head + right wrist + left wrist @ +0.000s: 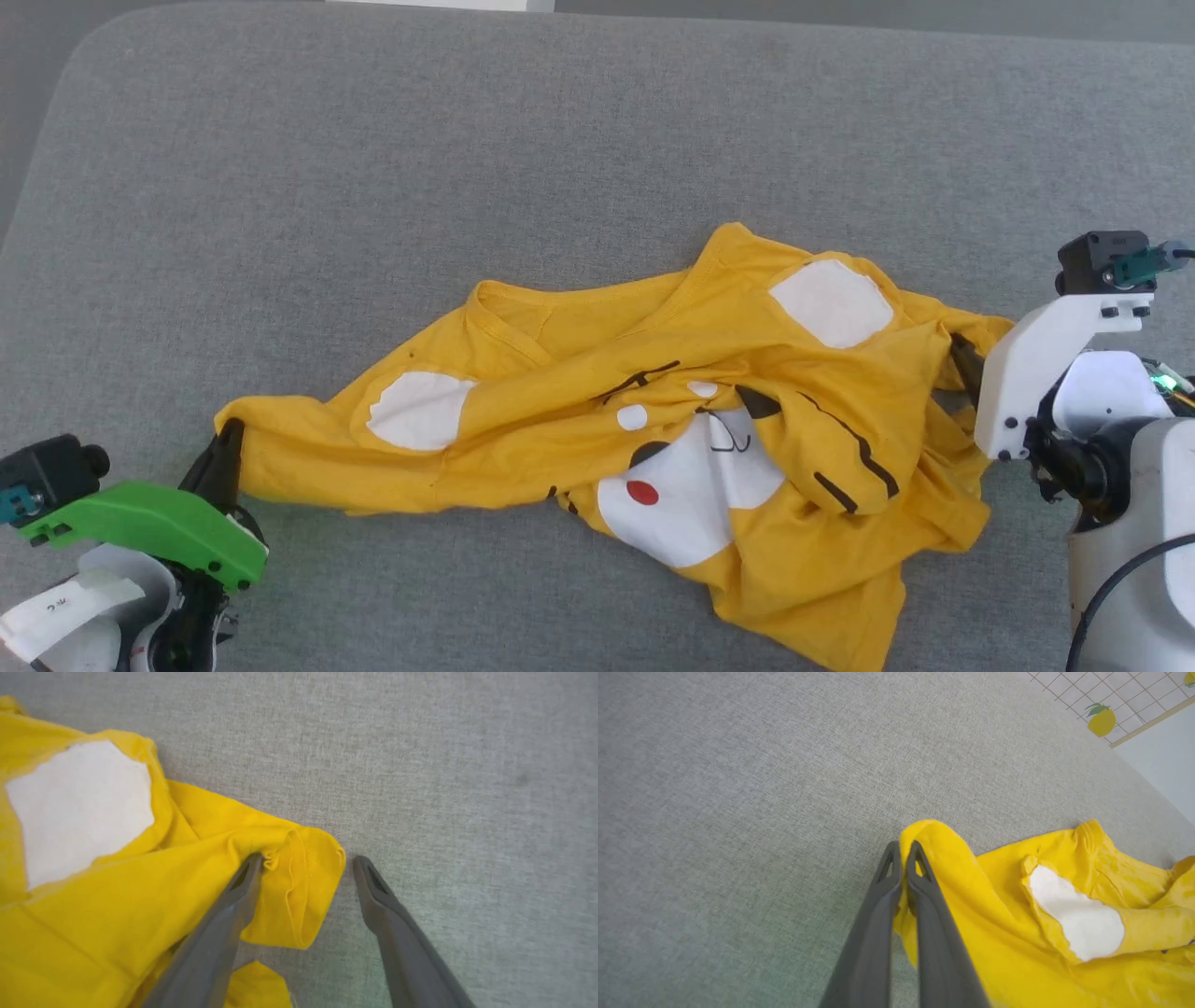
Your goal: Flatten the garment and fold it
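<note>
Garment [653, 411]: bright yellow T-shirt, crumpled and twisted, lying across the middle of the grey padded surface [373, 168], running from lower left to right in the head view.
Print: 2 white patches up top, black stripes, 1 red dot [642, 492] on a larger white area, all partly folded over.
Collar [504, 317]: facing up, left of the garment's middle, on the far side.
Left gripper [903, 851]: fingers pressed together, pinching the garment's left end, with a thin fold of yellow cloth caught between the 2 tips.
Right gripper [306, 861]: fingers spread wide at the garment's right end, 1 tip over bunched yellow cloth, the other over bare grey surface.
Hemmed sleeve edge [299, 905]: lying between the spread tips, not pinched.
Background: gridded wall with a lemon print [1101, 721], upper right corner of the left wrist view.
</note>
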